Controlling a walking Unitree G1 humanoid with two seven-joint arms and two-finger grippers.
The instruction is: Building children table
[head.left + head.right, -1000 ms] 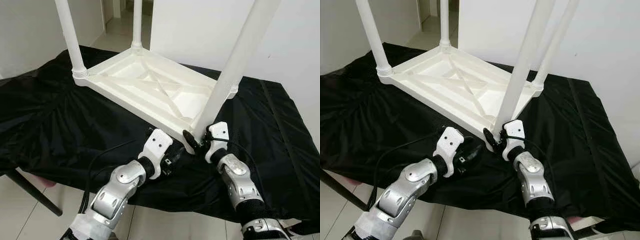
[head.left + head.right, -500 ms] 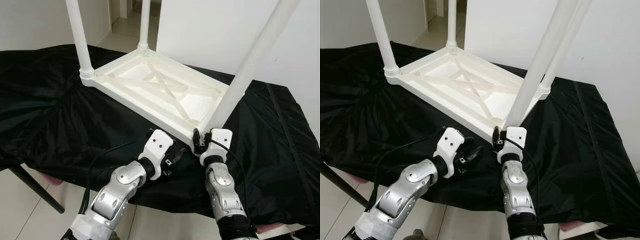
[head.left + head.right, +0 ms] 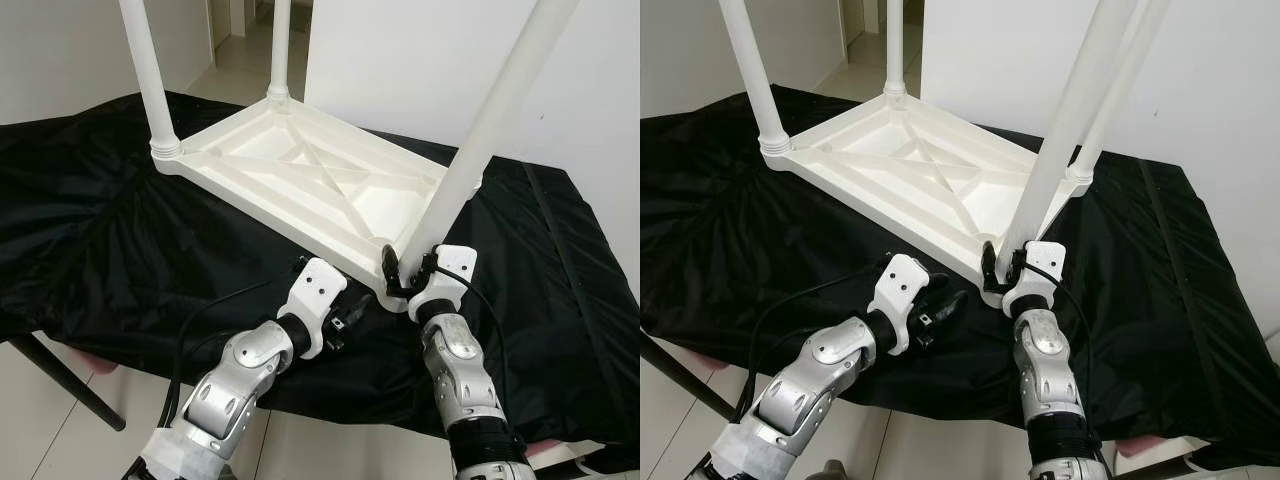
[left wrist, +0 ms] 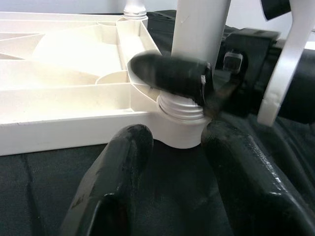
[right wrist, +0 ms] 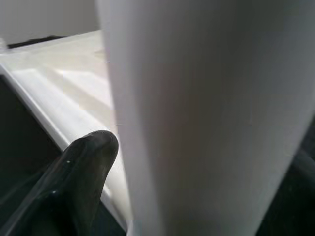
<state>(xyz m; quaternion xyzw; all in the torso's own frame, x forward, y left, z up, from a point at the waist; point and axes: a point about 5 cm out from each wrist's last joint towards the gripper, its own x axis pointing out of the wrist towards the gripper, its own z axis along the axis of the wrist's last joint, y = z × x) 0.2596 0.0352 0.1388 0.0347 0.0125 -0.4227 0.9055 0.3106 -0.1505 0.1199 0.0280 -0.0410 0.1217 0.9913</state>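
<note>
Black cloth, white walls, pale floor.
You are looking down at a wrinkled black cloth (image 3: 110, 240) covering the counter and hanging over its near edge. A dark slanted leg (image 3: 62, 375) is showing below the cloth at your left. White walls (image 3: 400, 60) are standing behind, and a tiled floor (image 3: 240, 45) is running back through a doorway.

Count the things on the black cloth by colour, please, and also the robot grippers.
White: 5 - 1 upturned tabletop and 4 legs standing in its corners: near right leg, near left leg, far left leg, far right leg.
Black: 1 - the cloth.
Grippers: 2 - left gripper, right gripper around the near right leg.
Total: 8.
</note>
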